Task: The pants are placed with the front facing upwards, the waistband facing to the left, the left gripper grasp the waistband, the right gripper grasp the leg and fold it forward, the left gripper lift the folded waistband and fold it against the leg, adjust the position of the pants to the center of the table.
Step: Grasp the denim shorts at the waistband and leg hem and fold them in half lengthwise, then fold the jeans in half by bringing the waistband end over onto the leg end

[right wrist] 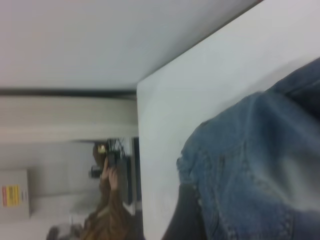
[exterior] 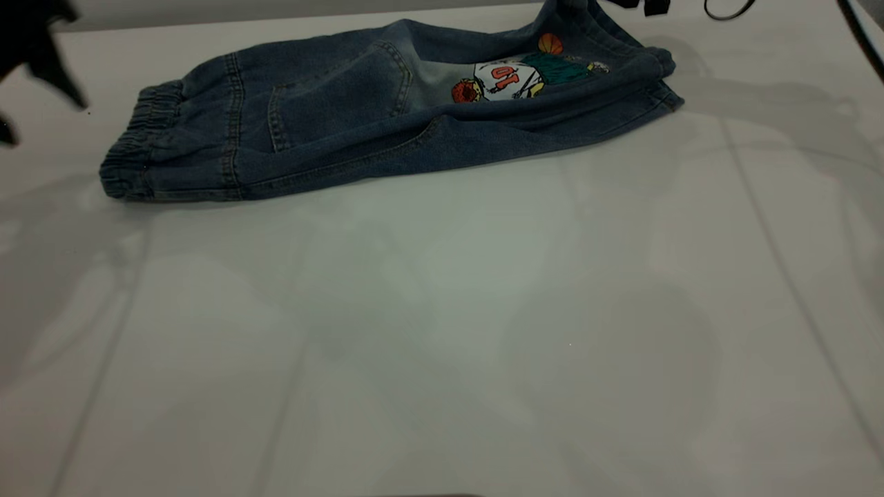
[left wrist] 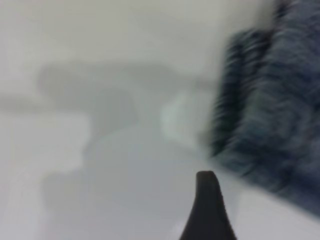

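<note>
Lying across the upper part of the exterior frame, the pants rest on the white tabletop, folded lengthwise so that a back patch pocket and the cartoon player print numbered 10 face up. The waistband sits at the left end of the garment, gathered and puckered, flat on the tabletop. The leg runs off to the upper right, where its end rises toward the top edge of the frame.

The left pincer shows as a dark blurred shape in the upper left corner of the exterior frame, near the waistband but apart from it, with bare tabletop between them. In the left wrist view only one black pointed fingertip shows at the bottom, over the tabletop, with the ruffled waistband a little way ahead; this pincer is apart.

The right pincer barely shows in the exterior view, only black fragments at the top edge above the raised leg end. In the right wrist view the denim leg bunches up close in front of the camera and a dark finger lies against the cloth; the fabric is not held there, as the pincer is open. Beyond the tabletop edge a person stands in the background.
</note>
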